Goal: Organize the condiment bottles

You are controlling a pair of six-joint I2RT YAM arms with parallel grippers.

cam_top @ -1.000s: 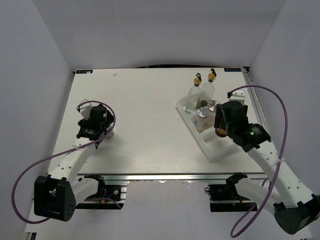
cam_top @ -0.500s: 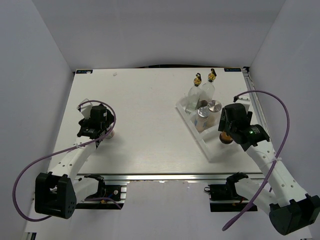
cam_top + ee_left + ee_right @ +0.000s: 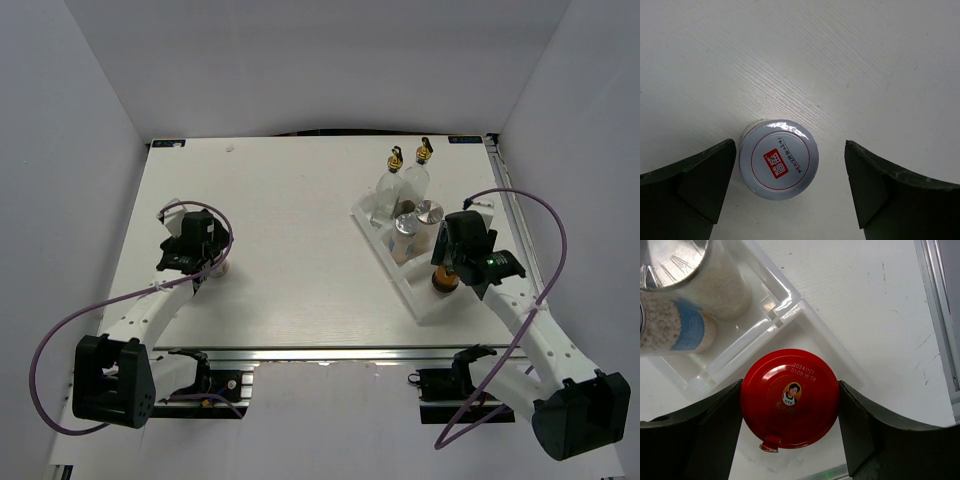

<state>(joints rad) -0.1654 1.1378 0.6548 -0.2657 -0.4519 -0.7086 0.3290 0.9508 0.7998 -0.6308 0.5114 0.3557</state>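
Observation:
Seen from above, a white-lidded jar with a red label stands on the table between the fingers of my left gripper. That gripper is open and touches nothing. In the top view this jar peeks out beside the left gripper. My right gripper is shut on the red-lidded jar, both fingers against its lid, over the near compartment of the white tray. I cannot tell whether the jar rests on the tray floor. Two clear cruets stand at the tray's far end.
Two silver-lidded shakers stand in the tray's middle compartments, just beyond the red-lidded jar. The tray lies at an angle on the right side of the table. The table's right rail runs close by.
My right gripper has carried the red-lidded jar a little toward the table's near edge, to the tray's near compartment. The left gripper has barely moved.

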